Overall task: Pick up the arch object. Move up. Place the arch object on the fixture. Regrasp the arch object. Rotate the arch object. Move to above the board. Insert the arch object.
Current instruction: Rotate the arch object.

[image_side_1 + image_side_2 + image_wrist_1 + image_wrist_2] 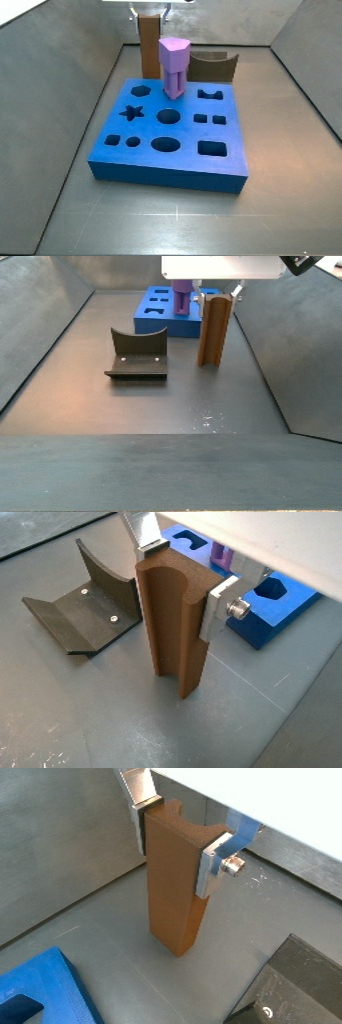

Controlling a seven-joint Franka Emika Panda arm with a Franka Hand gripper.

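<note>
My gripper [181, 577] clamps the arch object [174, 627] near its top, upright beside the fixture [87, 607]. It looks rigid, smooth-sided; flat faces suit gripping.

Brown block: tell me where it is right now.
The brown block stands upright, clamped near its top in the hand, right of the dark bracket and in front of the blue board in a side view.
</note>
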